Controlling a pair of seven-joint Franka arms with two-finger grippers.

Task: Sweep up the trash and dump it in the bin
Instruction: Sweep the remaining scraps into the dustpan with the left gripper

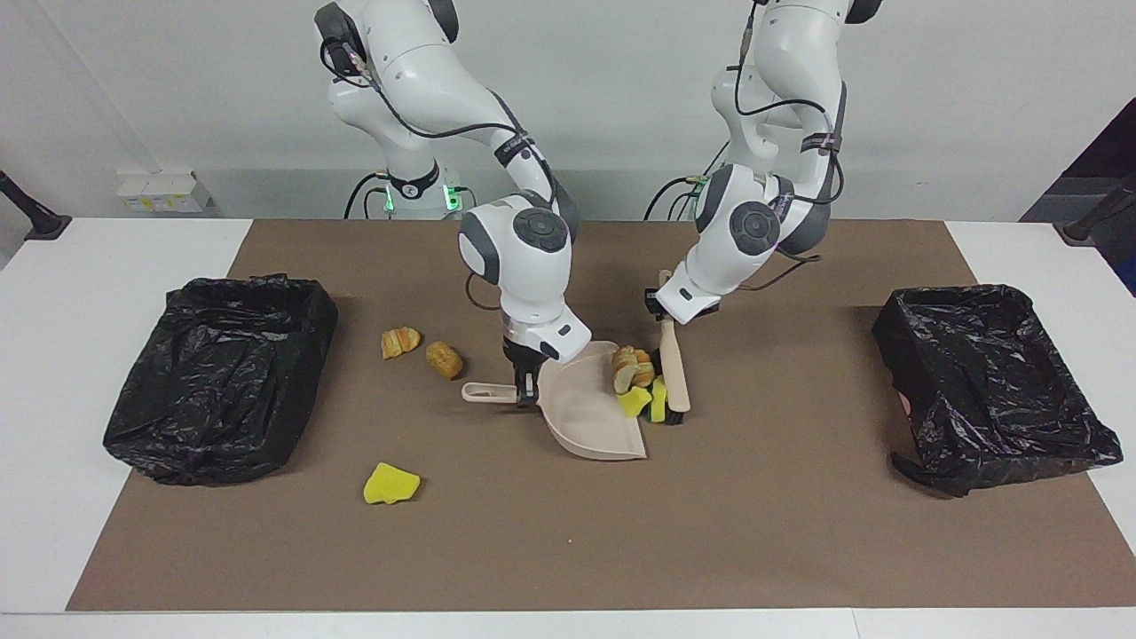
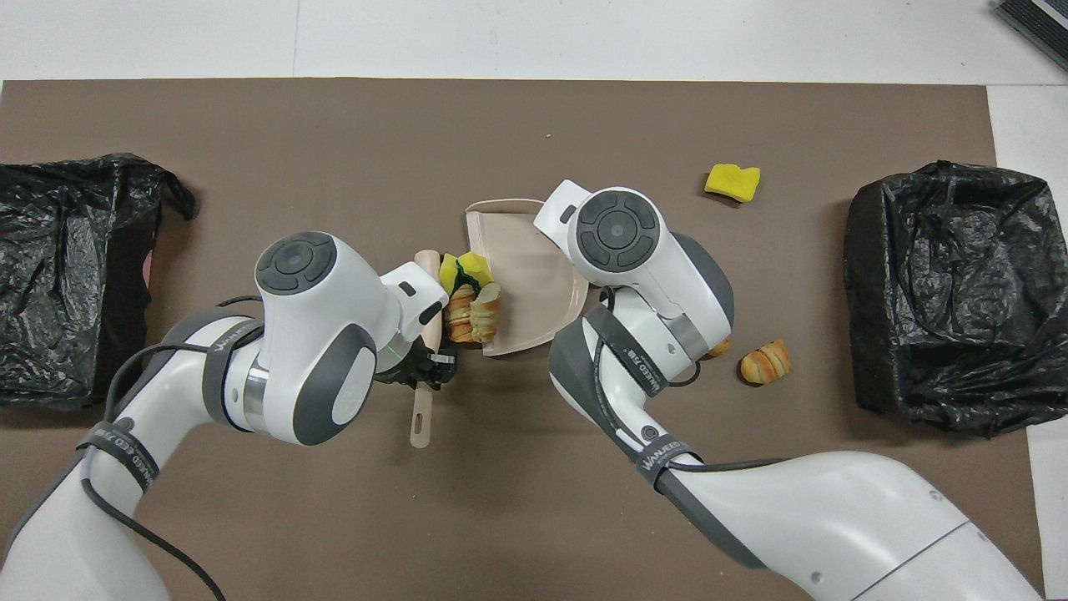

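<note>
roughly midway, the sweeping looked to be under way and nothing had yet reached a bin. the right claw (image 1: 527,388) was clamped on the handle of the beige dustpan (image 1: 586,413), which sat on the brown mat (image 1: 568,532) in the middle of the table (image 1: 53,355). the left claw (image 1: 663,311) was closed on the handle of the hand brush (image 1: 674,368), whose bristles pressed a cluster of trash (image 1: 637,382) against the pan's open edge: two bread-like lumps and two yellow sponge pieces with green backing, touching the lip but, by my judgement, not properly inside. three scraps lay loose toward the right arm's end: two bread lumps (image 1: 401,341) (image 1: 444,358) near the pan's handle, and one yellow sponge piece (image 1: 390,485) farther from the robots. two bins lined with black bags (image 1: 222,382) (image 1: 994,382) stood at either end of the table, apparently with none of this trash in them. left to do: push the cluster in, gather the strays, tip the pan. the only legible writing was a strap on each arm (image 2: 638,365), reading something like "wanjeed".
</note>
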